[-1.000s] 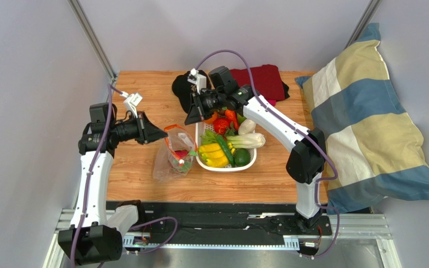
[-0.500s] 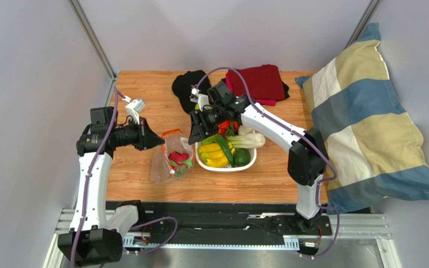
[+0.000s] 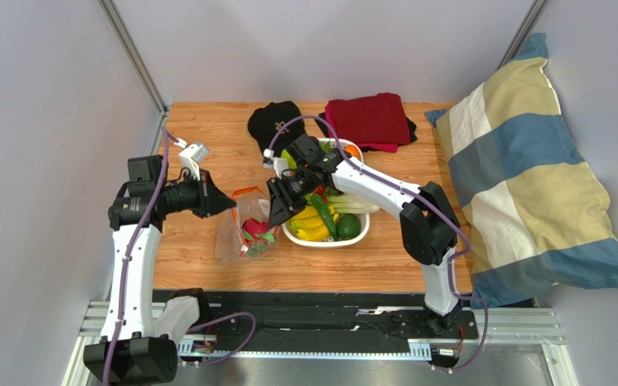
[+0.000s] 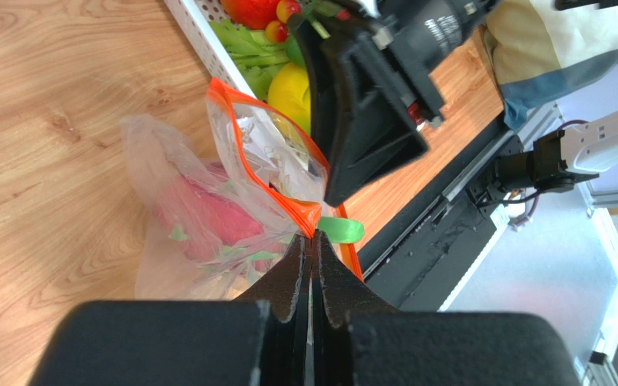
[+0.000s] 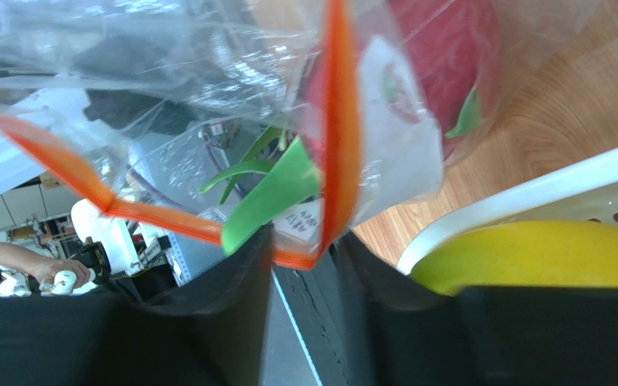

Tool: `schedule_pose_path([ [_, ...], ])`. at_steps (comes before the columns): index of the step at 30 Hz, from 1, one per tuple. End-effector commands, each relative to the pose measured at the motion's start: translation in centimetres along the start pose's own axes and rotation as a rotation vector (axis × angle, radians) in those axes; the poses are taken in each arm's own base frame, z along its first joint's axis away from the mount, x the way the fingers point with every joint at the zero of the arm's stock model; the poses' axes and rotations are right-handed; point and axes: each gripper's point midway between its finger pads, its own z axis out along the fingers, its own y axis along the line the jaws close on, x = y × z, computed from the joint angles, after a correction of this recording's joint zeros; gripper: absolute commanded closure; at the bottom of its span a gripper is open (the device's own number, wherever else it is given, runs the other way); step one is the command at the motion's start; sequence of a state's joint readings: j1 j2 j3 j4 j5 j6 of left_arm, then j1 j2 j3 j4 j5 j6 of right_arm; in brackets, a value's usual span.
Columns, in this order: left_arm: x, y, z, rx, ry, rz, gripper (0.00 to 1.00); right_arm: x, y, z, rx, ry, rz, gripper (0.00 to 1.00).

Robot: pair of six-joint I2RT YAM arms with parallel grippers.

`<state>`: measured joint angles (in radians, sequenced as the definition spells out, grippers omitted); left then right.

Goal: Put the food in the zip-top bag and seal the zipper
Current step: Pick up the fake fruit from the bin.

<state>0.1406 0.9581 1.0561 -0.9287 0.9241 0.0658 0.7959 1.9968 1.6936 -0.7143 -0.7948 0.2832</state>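
Two grippers meet at one bag on the wooden table (image 3: 207, 133). Farthest left, the left gripper (image 4: 313, 245) is fully closed, its fingertips pinching the zipper (image 4: 300, 215), the orange-red strip, at one corner of the mouth and holding that corner up. From there the zip-top bag (image 3: 236, 241) hangs crinkled down to the tabletop, its mouth gaping, just beside the left wall of the white basket (image 3: 324, 240). Inside the bag lies the pink dragon fruit (image 4: 207, 217), low against the clear film, with one of its green leaf tips poking up toward the mouth. At the bag's right side the right gripper (image 5: 304, 269) reaches down over the basket's left edge. Its jaws stand partway apart and straddle the strip's opposite corner, which sits between the fingers, with a green leaf tip outside them, beside one finger; whether they press on the strip I cannot tell. Further right, the basket holds the yellow bananas (image 3: 308, 227), the white-stemmed greens (image 3: 359, 203) and the round green fruit (image 3: 349, 227) at its near right corner. Behind the basket lie a black cap (image 3: 270, 121) and a folded red cloth (image 3: 373, 119). At the far right a striped pillow (image 3: 522, 161) leans beside the table.
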Motion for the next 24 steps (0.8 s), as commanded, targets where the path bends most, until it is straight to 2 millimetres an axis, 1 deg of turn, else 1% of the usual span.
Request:
schedule_pose_path([
  [1, -1.4, -0.4, -0.6, -0.012, -0.061, 0.075, 1.0, -0.9, -0.1, -0.1, -0.006, -0.022, -0.017, 0.67],
  [2, -1.4, -0.5, -0.6, -0.008, -0.064, 0.077, 1.0, -1.1, -0.3, -0.2, 0.001, -0.031, -0.016, 0.66],
  [4, -1.5, -0.4, -0.6, -0.015, -0.07, 0.075, 1.0, -1.2, -0.2, -0.4, -0.021, -0.031, -0.008, 0.82],
  [5, -1.4, 0.0, -0.6, -0.037, -0.067, 0.068, 1.0, -1.5, -0.1, -0.7, -0.021, -0.043, -0.006, 0.9],
  [6, -1.5, 0.3, -0.6, -0.052, -0.067, 0.064, 1.0, -1.8, 0.1, -1.1, -0.025, -0.05, -0.005, 1.0],
  [8, -1.4, 0.7, -0.7, -0.078, -0.063, 0.06, 1.0, -2.9, 1.2, -2.2, -0.049, -0.08, -0.005, 1.0],
  [9, -1.4, 0.9, -0.8, -0.092, -0.061, 0.067, 1.0, -3.2, 2.7, -3.2, -0.084, -0.086, -0.006, 1.0],
  [10, -1.6, 1.0, -1.1, -0.118, -0.07, 0.084, 1.0, -4.4, 4.7, -4.5, -0.11, -0.12, -0.045, 1.0],
  [11, -1.6, 1.9, -1.4, -0.173, -0.07, 0.114, 1.0, -4.8, 6.1, -5.4, -0.13, -0.132, -0.056, 1.0],
  [12, -1.7, 2.1, -1.6, -0.191, -0.072, 0.136, 1.0, -5.1, 8.4, -6.8, -0.179, -0.149, -0.073, 1.0],
  [13, -1.6, 2.0, -1.9, -0.203, -0.071, 0.156, 1.0, -5.4, 9.5, -7.6, -0.2, -0.164, -0.088, 1.0],
  [14, -1.4, 2.2, -2.1, -0.218, -0.063, 0.197, 1.0, -5.6, 10.1, -7.8, -0.216, -0.176, -0.1, 1.0],
  [15, -1.5, 2.2, -2.4, -0.231, -0.058, 0.216, 1.0, -5.4, 11.2, -8.4, -0.248, -0.171, -0.076, 1.0],
  [16, -1.0, 2.2, -2.7, -0.243, -0.034, 0.213, 1.0, -5.2, 11.5, -8.4, -0.268, -0.162, -0.072, 1.0],
  [18, -0.6, 2.3, -3.4, -0.269, 0.0, 0.244, 1.0, -5.2, 12.3, -8.6, -0.286, -0.146, -0.076, 1.0],
  [19, -0.7, 2.0, -3.7, -0.274, -0.004, 0.253, 1.0, -5.4, 12.0, -8.3, -0.286, -0.137, -0.089, 1.0],
  [20, -0.8, 1.8, -3.9, -0.28, -0.008, 0.252, 1.0, -5.7, 12.6, -8.9, -0.287, -0.139, -0.112, 1.0],
  [21, -1.2, 1.2, -4.2, -0.279, -0.026, 0.246, 1.0, -6.0, 12.6, -9.1, -0.275, -0.144, -0.129, 1.0],
  [22, -1.6, 0.9, -4.3, -0.28, -0.042, 0.237, 1.0, -6.3, 11.7, -8.4, -0.263, -0.134, -0.153, 1.0],
  [23, -1.8, 0.7, -4.3, -0.274, -0.054, 0.221, 1.0, -6.1, 11.2, -8.4, -0.249, -0.117, -0.143, 1.0],
  [24, -2.1, 0.6, -4.3, -0.271, -0.067, 0.216, 1.0, -6.7, 11.5, -8.9, -0.234, -0.135, -0.201, 1.0],
])
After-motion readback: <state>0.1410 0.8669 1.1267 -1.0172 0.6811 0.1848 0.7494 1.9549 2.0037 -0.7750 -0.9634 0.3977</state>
